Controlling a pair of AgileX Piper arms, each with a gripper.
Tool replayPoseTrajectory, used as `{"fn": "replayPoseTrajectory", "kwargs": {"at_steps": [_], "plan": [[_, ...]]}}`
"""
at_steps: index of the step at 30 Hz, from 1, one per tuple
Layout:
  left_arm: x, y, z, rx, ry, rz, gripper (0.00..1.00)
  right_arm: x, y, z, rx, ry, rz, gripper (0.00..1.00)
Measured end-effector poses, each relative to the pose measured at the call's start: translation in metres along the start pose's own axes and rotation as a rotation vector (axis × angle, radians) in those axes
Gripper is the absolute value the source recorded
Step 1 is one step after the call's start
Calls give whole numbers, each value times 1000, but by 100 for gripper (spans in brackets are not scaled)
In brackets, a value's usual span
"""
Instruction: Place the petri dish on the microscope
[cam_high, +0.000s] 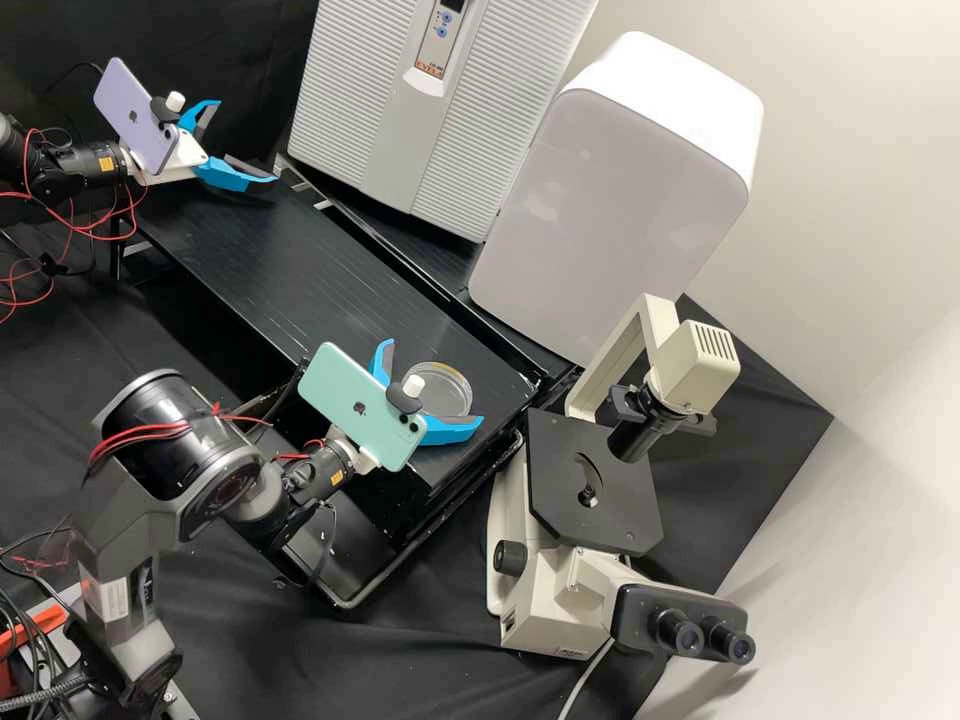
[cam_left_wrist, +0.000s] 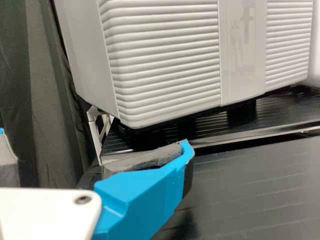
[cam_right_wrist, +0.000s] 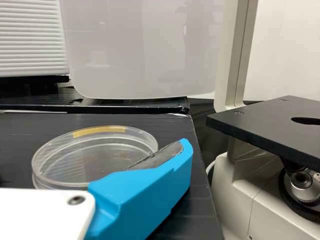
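High view: my right gripper (cam_high: 432, 384) has its fingers spread around the petri dish (cam_high: 450, 390), which lies flat on the black bench (cam_high: 290, 270), though whether either finger touches the rim I can't say for sure. I note the microscope's bare black stage (cam_high: 550, 450) at four o'clock from the dish. My left gripper (cam_high: 246, 140), fingers apart, hangs towards ten o'clock, near the ribbed grey cabinet (cam_high: 340, 120).

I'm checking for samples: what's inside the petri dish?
The petri dish shows no contents, only the bench through clear walls; a yellowish strip marks its rim. In its wrist view, the right claw covers the near side.
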Motion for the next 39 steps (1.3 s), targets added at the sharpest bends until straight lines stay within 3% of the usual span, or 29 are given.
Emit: {"fn": "replayPoseTrajectory", "kwargs": {"at_steps": [5, 6, 39], "plan": [[0, 0, 0, 0, 0, 0, 100, 2, -4, 2, -11, -5, -7, 100], [0, 0, 0, 0, 0, 0, 100, 2, -4, 2, -18, -5, -8, 0], [0, 0, 0, 0, 0, 0, 100, 9, 0, 7, -21, -19, 11, 0]]}}
